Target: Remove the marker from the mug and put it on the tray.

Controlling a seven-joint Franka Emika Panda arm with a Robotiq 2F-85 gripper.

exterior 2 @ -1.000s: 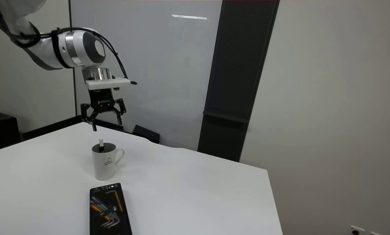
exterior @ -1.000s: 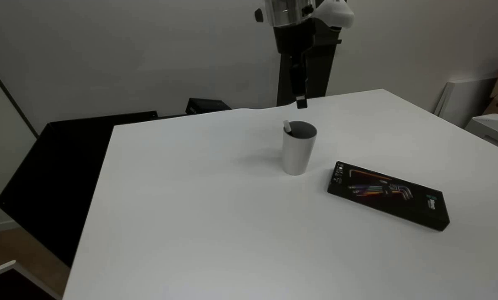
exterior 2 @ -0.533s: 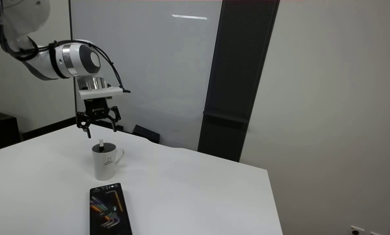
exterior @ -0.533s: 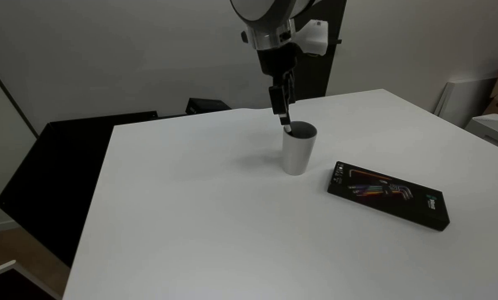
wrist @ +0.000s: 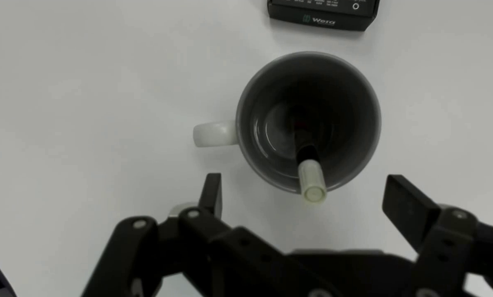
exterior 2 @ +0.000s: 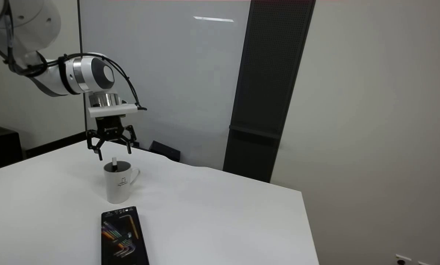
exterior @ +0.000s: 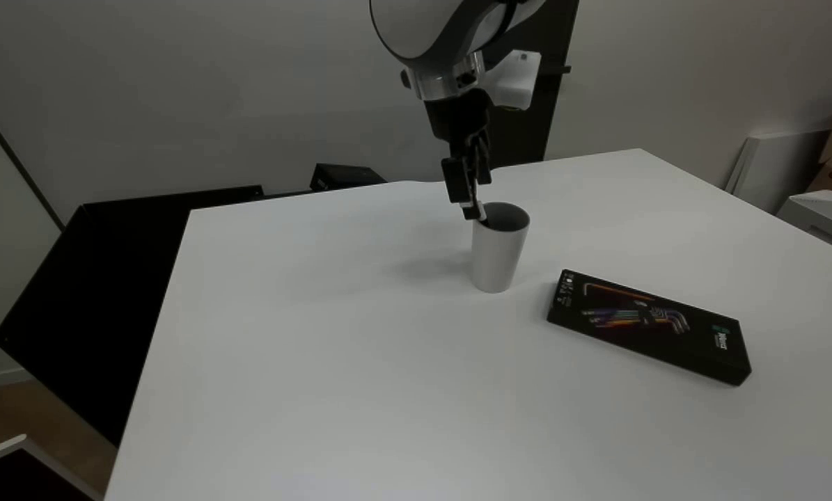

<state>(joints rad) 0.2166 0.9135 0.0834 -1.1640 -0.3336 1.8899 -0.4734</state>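
On the white table [exterior: 304, 362], the marker [wrist: 311, 175] is being held inside the mug [exterior: 497, 257] at a lean, its pale end apparently being propped on the rim so that a stretch is being left above the mug for grasping. Near the mug, the box [exterior: 652, 330] is presumably being offered as the put-down place, a short carry being allowed by its closeness. By the mug's rim, on the side away from the box, the gripper [exterior 2: 115, 156] is being held with its fingers [wrist: 409, 210] spread wide, one on each side of the pale end, nothing being gripped and no contact being seen.
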